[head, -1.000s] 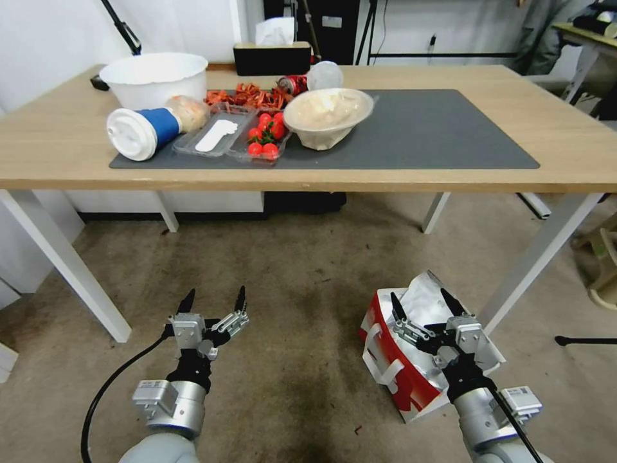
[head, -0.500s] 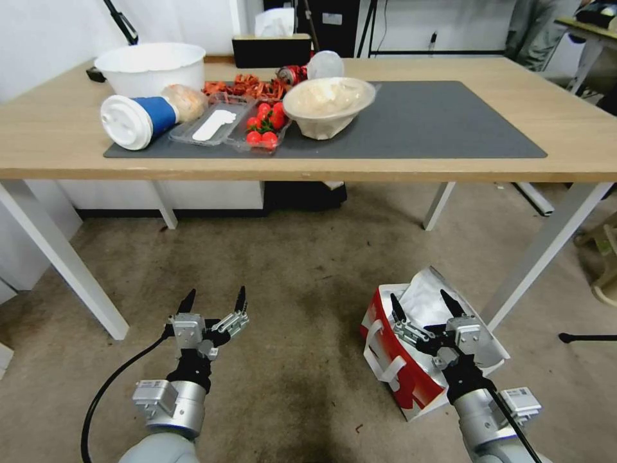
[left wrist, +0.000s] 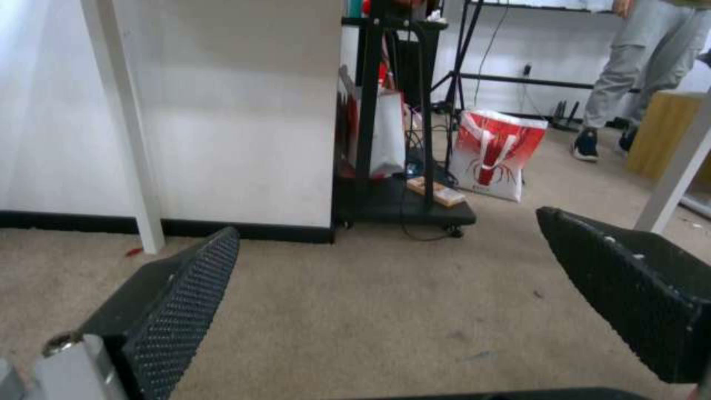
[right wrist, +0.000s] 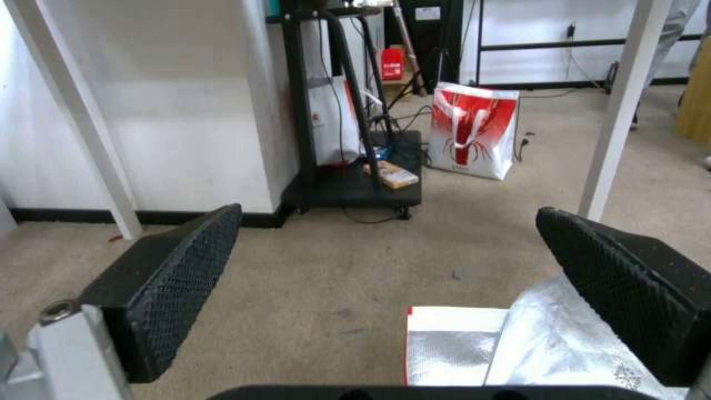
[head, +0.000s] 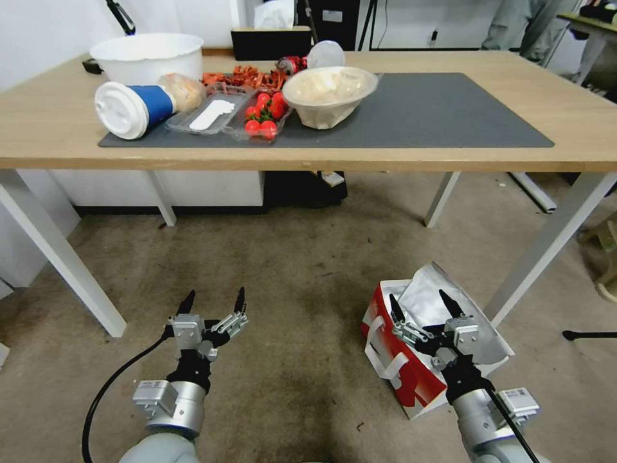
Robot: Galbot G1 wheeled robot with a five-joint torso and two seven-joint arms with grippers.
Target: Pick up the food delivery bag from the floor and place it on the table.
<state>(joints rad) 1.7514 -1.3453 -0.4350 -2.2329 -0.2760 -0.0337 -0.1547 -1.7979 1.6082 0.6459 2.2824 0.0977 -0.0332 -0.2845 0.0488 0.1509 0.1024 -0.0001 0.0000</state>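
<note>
The counter (head: 77,138) is stretching across the whole upper half of the head view, its light-wood top carrying a dark mat (head: 437,116) whose right part is lying bare while food containers are crowding the upper left. Below it, the floor (head: 289,257) is filling the lower half of the frame.

The bag (head: 402,366) is sitting on the floor in the lower right of the head view, near the counter's front right leg (head: 546,247), its mouth gaping upward with silver lining (head: 427,299) showing and a white strap handle (head: 385,370) hanging on the red side that faces frame-left. Its long axis is running diagonally, from upper left toward lower right of the frame.

The right end effector (head: 421,301) is hanging directly above the bag's open mouth, fingers spread wide and gripping nothing; in the right wrist view the foil and white rim (right wrist: 459,328) are lying just beneath and between the two black pads (right wrist: 178,272). This arm is plainly the nearer one, so the pickup likely calls for little more than a descent onto the rim or a strap.

The left end effector (head: 213,299) is hovering over bare floor in the lower left, well apart from the bag, also spread wide and empty.
</note>
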